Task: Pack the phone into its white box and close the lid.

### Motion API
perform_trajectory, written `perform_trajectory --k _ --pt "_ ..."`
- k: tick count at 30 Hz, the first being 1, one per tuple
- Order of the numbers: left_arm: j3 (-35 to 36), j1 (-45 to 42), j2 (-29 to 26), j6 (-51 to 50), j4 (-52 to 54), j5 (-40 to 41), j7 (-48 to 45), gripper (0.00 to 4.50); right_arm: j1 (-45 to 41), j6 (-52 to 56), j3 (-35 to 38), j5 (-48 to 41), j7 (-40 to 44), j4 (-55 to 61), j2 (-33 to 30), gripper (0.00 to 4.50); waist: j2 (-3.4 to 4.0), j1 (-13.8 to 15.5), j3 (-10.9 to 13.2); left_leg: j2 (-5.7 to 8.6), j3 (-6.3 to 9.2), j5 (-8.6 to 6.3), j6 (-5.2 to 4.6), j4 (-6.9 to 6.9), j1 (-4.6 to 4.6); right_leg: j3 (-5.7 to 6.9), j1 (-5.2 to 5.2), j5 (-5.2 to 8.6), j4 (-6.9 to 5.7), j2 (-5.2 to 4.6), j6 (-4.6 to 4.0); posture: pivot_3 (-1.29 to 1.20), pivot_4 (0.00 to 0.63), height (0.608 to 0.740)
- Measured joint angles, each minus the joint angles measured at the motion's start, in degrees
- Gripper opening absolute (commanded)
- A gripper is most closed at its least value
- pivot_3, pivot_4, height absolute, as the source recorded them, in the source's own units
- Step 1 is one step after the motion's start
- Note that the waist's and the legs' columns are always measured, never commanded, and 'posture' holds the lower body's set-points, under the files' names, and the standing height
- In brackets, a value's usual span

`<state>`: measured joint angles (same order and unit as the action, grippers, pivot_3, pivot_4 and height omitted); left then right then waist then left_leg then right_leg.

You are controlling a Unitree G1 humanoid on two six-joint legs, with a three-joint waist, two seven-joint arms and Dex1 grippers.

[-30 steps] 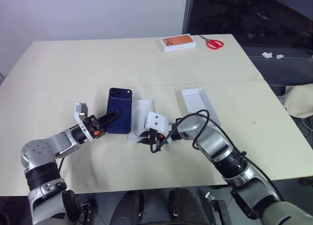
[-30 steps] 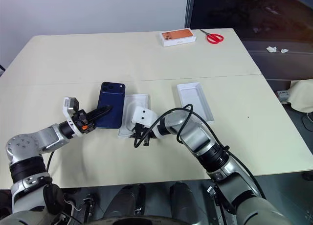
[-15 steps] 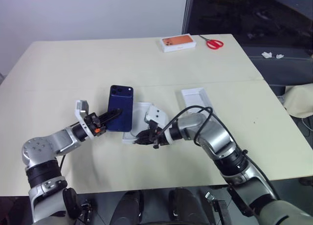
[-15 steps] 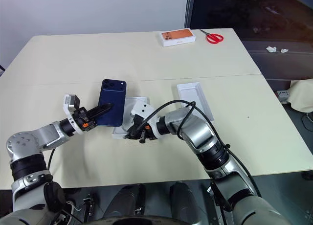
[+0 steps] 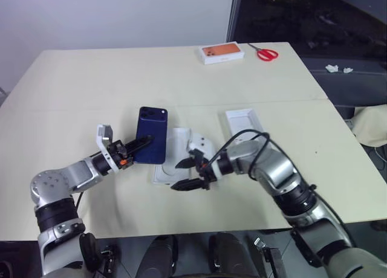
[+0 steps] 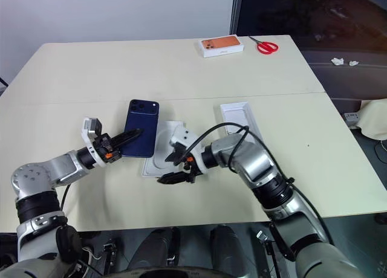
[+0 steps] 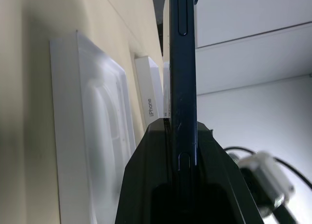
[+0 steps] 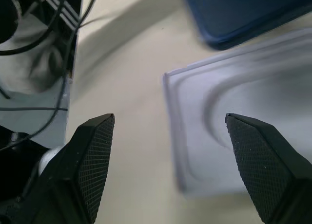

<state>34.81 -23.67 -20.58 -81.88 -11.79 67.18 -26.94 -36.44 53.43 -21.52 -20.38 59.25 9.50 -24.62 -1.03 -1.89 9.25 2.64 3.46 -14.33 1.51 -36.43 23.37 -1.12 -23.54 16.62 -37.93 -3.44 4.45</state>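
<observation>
- Left gripper (image 5: pixel 140 144): clamped shut on the phone's left long side, near the middle; phone held raised off the table (image 5: pixel 91 84), dark blue back facing up, camera cluster at the far end; in the left wrist view, phone (image 7: pixel 183 78) seen edge-on between the two black fingers (image 7: pixel 146 185).
- Right gripper (image 5: pixel 187 174): spread wide, gripping nothing; poised at the near end of the white box base; in the right wrist view, both fingertips (image 8: pixel 95 151) stand well apart over the table and the base's corner.
- White box base: flat on the table, just right of the phone, oval recess facing up.
- White box (image 5: pixel 248 130) lid: empty, open side up, flat on the table to the right of the base, partly behind the right arm's black cable; not touching the phone.
- Far edge of the table: box with an orange top (image 5: pixel 222 53); red scissors (image 5: pixel 266 54) beside it.
</observation>
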Motion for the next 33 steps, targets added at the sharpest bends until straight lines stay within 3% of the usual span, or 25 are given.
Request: perform_trajectory --k 10,14,18,20,33 --pt "-4.81 3.24 2.62 1.41 3.16 -0.58 2.05 0.0 1.1 -6.34 2.04 1.66 0.22 -2.39 -5.98 3.78 -0.03 0.87 0.02 -0.01 -0.03 0.0 0.0 0.01 0.0 -0.01 -0.01 0.0 0.01 0.01 0.0 0.0 0.15 0.74" --pt "-5.91 3.77 2.63 1.7 3.03 -0.77 2.06 1.75 1.15 -7.19 2.03 2.07 -0.56 -2.55 -5.74 3.82 -0.04 1.13 0.03 -0.01 -0.02 0.0 0.0 -0.03 0.01 0.0 0.02 0.0 0.01 0.01 0.0 0.0 0.15 0.74" --pt "-6.62 3.71 2.83 2.59 3.92 -0.14 0.78 3.81 1.15 -7.69 2.03 2.17 -1.22 -2.8 -5.62 3.82 -0.04 1.27 0.03 -0.01 0.0 0.0 0.0 -0.07 -0.01 0.02 0.09 0.0 0.01 0.0 0.0 0.0 0.15 0.74" --pt "-6.98 3.51 2.82 2.67 4.44 0.46 0.15 4.46 1.16 -7.7 2.01 2.22 -1.48 -3.11 -5.63 3.82 -0.01 1.32 0.01 -0.01 0.01 0.0 -0.01 -0.12 -0.06 0.04 0.18 0.0 0.01 -0.01 0.0 0.0 0.15 0.74" --pt "-7.98 2.42 3.39 2.07 4.06 1.66 2.14 4.46 1.15 -7.85 1.99 2.22 -2.5 -4.01 -4.43 3.82 0.0 1.48 0.01 0.0 0.03 -0.05 -0.09 -0.24 -0.09 0.09 0.29 0.0 0.01 -0.02 -0.01 0.0 0.15 0.74"
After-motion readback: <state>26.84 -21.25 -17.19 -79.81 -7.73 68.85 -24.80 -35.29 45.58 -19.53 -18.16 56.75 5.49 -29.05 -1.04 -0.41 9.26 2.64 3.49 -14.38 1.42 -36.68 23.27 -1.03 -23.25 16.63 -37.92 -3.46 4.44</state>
